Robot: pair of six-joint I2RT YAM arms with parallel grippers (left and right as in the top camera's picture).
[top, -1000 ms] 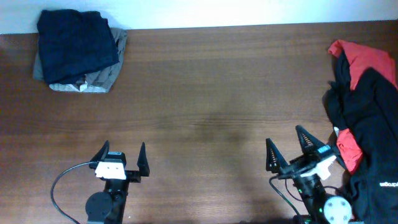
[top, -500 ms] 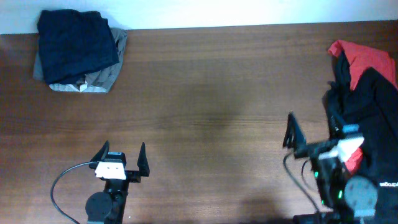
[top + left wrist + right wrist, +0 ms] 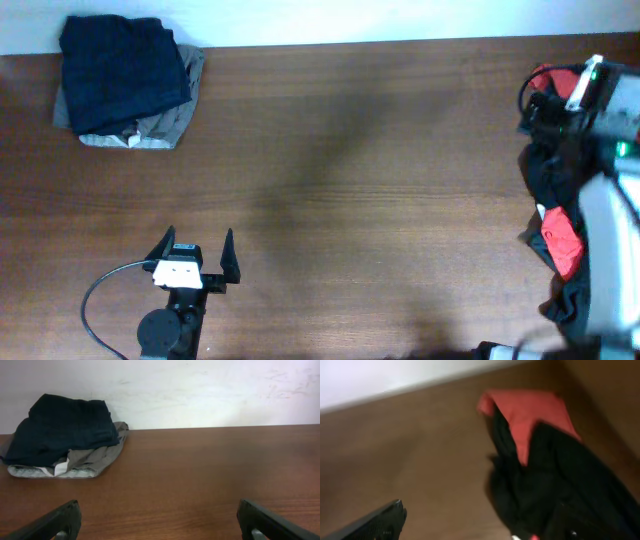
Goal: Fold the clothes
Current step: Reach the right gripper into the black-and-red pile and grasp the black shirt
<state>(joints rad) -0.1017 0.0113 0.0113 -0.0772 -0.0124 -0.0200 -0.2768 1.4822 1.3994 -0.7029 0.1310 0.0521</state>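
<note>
The clothes lie in two places. A loose pile at the table's right edge has a black garment [image 3: 545, 170] [image 3: 560, 475] tangled with a red one [image 3: 560, 240] [image 3: 530, 410]. At the far left corner a navy garment [image 3: 125, 70] [image 3: 65, 427] rests folded on a grey one [image 3: 165, 125] [image 3: 95, 455]. My right arm [image 3: 605, 110] is raised over the loose pile, blurred. Its gripper [image 3: 477, 527] hangs open above the pile's left side, one finger over bare wood, the other over black cloth, holding nothing. My left gripper [image 3: 195, 258] [image 3: 160, 522] stands open and empty near the front edge.
Brown wooden table [image 3: 350, 180] with a white wall [image 3: 200, 390] along its far edge. A cable [image 3: 95, 295] loops beside the left arm's base. The right arm hides part of the pile in the overhead view.
The right arm has swung back and to the right, over the loose pile. Its jaws stayed open. The left arm has not moved.
</note>
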